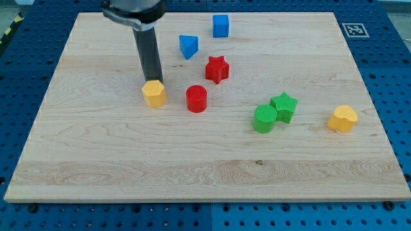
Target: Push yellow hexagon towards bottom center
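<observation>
My tip (156,81) sits right at the top edge of the yellow hexagon (154,94), touching it, left of centre on the board (96,160). No claw on me, just the bare rod. Red cylinder (196,99) just to its right, red star (217,69) beyond

On the wooden table (96,160), a red cylinder (196,99) sits near centre. At its one o'clock stands a red star (217,68); further toward twelve, a blue triangle (189,46) and blue cube (221,25). Toward four o'clock, a green cylinder (264,119) touches a green star (284,106). A yellow heart (343,119) lies at three o'clock.
</observation>
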`<action>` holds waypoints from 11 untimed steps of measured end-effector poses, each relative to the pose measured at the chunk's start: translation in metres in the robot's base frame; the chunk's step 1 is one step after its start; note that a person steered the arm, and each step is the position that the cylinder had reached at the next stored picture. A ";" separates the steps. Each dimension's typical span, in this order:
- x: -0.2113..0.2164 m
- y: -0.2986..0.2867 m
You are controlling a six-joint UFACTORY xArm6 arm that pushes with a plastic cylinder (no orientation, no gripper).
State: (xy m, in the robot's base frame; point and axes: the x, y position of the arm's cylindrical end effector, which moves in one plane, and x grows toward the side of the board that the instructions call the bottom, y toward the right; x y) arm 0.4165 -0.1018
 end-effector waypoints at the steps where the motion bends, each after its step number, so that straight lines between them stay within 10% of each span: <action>1: 0.033 0.000; 5: 0.125 -0.034; 11: 0.146 -0.007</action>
State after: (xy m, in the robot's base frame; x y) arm 0.5627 -0.1088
